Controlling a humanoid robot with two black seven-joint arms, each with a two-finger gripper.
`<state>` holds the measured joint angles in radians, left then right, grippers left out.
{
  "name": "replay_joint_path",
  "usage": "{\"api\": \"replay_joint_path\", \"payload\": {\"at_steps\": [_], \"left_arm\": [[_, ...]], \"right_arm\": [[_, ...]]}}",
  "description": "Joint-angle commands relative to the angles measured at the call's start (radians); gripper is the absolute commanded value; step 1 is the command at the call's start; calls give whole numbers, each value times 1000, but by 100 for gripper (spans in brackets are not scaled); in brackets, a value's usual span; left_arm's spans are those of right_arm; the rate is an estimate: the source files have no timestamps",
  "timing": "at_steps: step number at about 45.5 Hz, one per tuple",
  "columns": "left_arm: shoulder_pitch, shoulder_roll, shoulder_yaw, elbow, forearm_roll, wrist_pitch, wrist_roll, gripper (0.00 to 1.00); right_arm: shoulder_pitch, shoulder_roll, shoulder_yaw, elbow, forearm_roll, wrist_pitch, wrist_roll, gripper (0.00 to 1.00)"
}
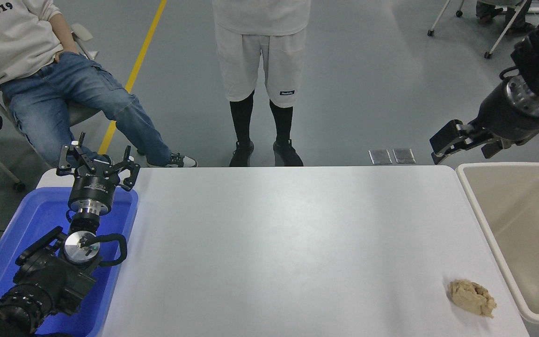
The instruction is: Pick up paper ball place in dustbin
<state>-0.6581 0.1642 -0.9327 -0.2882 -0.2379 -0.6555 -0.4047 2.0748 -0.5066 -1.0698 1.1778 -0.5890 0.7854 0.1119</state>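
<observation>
The tan paper ball lies on the white table near its front right corner, close to the left wall of the beige dustbin, which stands off the table's right edge. My right gripper hangs high at the upper right, above the dustbin's far left corner, well away from the ball; it holds nothing. My left gripper is parked at the far left above the blue tray, fingers spread open and empty.
A bright blue shallow tray lies under the left arm. One person stands at the table's far edge; another sits at the far left. Two metal plates lie on the floor beyond.
</observation>
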Motion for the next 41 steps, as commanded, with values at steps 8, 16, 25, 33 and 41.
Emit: {"api": "replay_joint_path", "payload": {"at_steps": [8,16,25,33,41], "left_arm": [[0,0,0,0,0,-1,0,99],[0,0,0,0,0,-1,0,99],[0,0,0,0,0,-1,0,99],[0,0,0,0,-1,-1,1,99],[0,0,0,0,0,-1,1,99]], "right_arm": [[4,-1,1,0,0,0,0,100],[4,-3,2,0,0,0,0,100],[4,0,10,-1,0,0,0,100],[7,-3,11,0,0,0,0,100],[8,-6,10,0,0,0,0,100]]}}
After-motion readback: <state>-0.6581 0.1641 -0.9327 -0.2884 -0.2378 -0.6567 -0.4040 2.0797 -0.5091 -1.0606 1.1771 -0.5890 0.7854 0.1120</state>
